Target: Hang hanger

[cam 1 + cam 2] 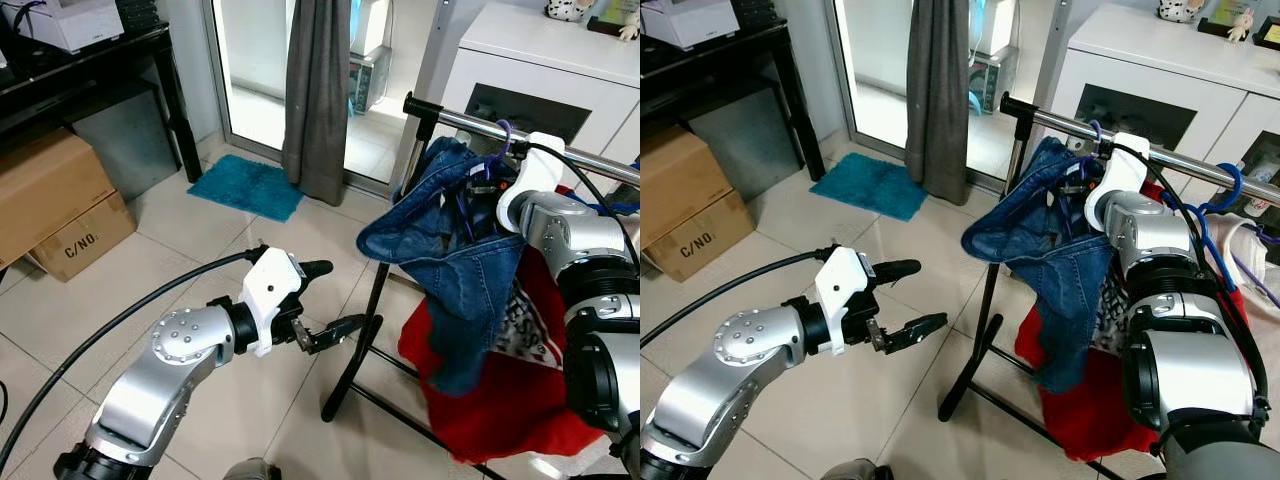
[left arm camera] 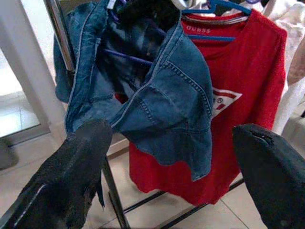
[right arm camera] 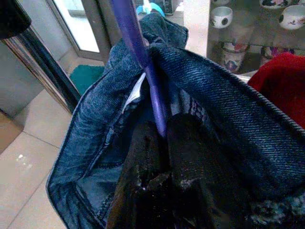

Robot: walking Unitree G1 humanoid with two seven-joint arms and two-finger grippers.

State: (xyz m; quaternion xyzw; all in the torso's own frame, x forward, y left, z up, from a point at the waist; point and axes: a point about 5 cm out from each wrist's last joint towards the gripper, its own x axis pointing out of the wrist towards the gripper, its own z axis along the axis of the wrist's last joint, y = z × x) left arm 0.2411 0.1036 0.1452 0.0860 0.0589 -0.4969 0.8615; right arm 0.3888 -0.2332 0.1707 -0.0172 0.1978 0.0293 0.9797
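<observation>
At the rail's [image 1: 560,140] end, right hand [image 3: 164,138] pinches purple hanger [image 3: 140,57].

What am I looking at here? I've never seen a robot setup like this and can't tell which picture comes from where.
This is a humanoid robot with two silver arms, each ending in two black fingers. The two wide pictures come from cameras in its head, looking down at a tiled floor. The other two come from cameras on its wrists. Its right gripper is shut on a purple hanger carrying a denim garment, holding it up at the metal clothes rail, where the hook sits at the bar. A red T-shirt already hangs on the rail. The left gripper hovers open over the floor, holding nothing. Beyond are a grey curtain, a blue mat and cardboard boxes.
</observation>
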